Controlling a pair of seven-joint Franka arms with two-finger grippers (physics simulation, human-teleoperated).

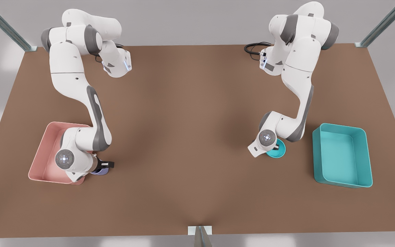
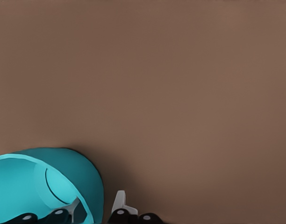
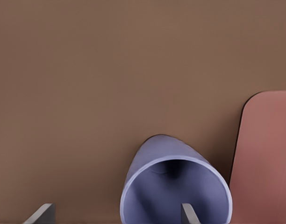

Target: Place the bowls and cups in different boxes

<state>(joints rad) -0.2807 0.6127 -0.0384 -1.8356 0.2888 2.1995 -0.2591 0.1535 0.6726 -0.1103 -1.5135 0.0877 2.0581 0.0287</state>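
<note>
The teal bowl (image 1: 277, 152) (image 2: 35, 186) sits on the brown table, left of the teal box (image 1: 341, 157) in the front view. My left gripper (image 1: 277, 147) (image 2: 98, 211) straddles the bowl's wall, one finger inside and one outside, closed narrowly on it. The lavender cup (image 1: 98, 171) (image 3: 175, 186) stands just beside the pink box (image 1: 41, 154) (image 3: 267, 154). Over the cup hangs my right gripper (image 1: 104, 166) (image 3: 116, 213), wide open; one finger is in front of the cup's mouth, the other outside it.
Both boxes stand near the table's front corners, pink on the front view's left, teal on its right. The right arm's forearm reaches over the pink box. A black cable (image 1: 254, 48) lies at the far edge.
</note>
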